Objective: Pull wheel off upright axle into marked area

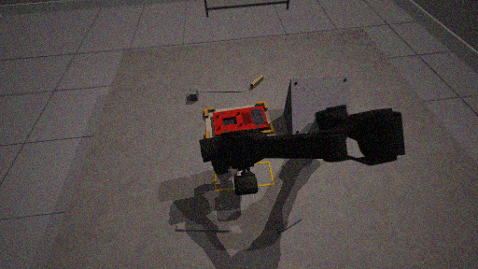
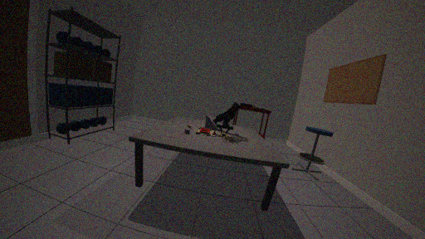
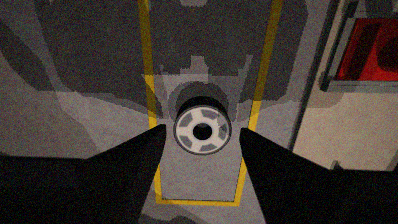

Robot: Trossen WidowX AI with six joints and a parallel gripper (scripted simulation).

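Wheel (image 3: 202,131): between the pincer fingers, a visible gap on either side, inside the yellow marked area (image 3: 147,60) on the desk (image 1: 117,154).
Pincer (image 3: 202,145): open, gripping nothing.
Red fixture (image 1: 240,120): beside the marked area.

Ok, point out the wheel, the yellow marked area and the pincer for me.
wheel (image 3: 202,131), wrist view, on its pale hub face beside the centre hole.
yellow marked area (image 3: 147,60), wrist view, on its left border line.
pincer (image 3: 202,137), wrist view, midway between the two dark fingertips, which stand apart from the wheel.
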